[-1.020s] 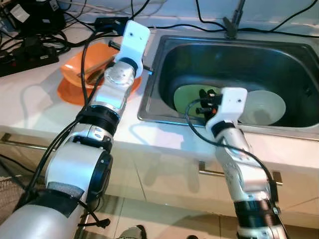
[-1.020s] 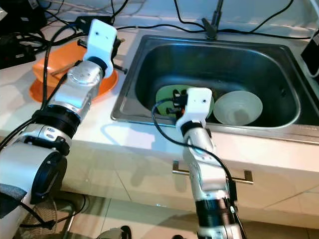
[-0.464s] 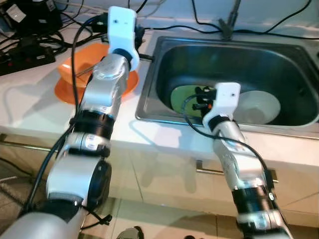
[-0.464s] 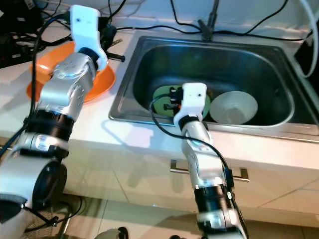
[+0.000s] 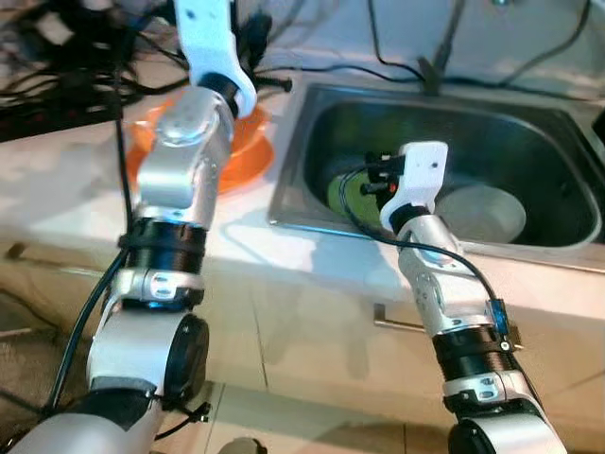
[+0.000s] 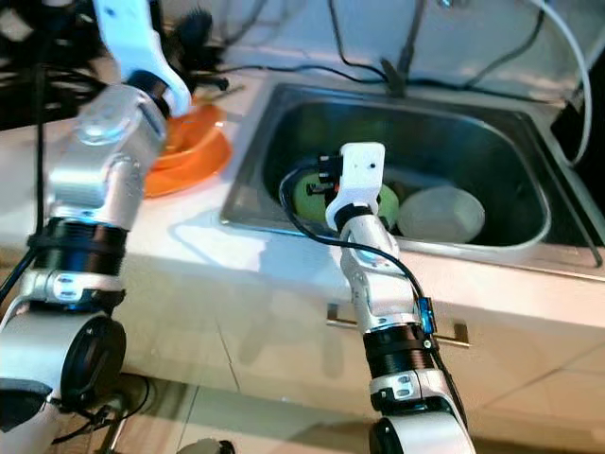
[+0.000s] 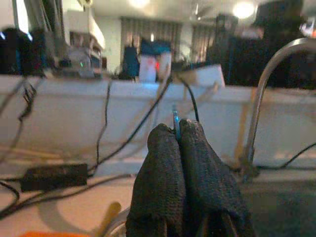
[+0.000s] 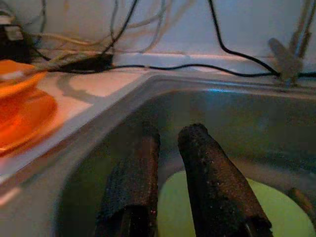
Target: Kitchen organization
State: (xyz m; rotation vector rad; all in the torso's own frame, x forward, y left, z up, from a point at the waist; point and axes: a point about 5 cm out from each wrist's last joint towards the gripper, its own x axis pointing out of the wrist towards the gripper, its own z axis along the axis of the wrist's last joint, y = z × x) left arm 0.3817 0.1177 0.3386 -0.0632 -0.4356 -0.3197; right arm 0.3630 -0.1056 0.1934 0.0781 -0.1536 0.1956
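Now the left gripper (image 7: 177, 148) has risen above the orange bowl (image 5: 241, 151), fingers pinched on a thin blue sliver. Right gripper (image 8: 170, 173), slightly parted and empty, hovers over the green plate (image 8: 276, 207) in the sink (image 5: 529, 95), so clearing remains ahead.

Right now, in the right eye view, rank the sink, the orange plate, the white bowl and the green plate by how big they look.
1. Sink, clearly the largest.
2. Orange plate, though the left arm covers part of it.
3. White bowl.
4. Green plate, mostly hidden behind the right arm, so its rank against the bowl is unsure.
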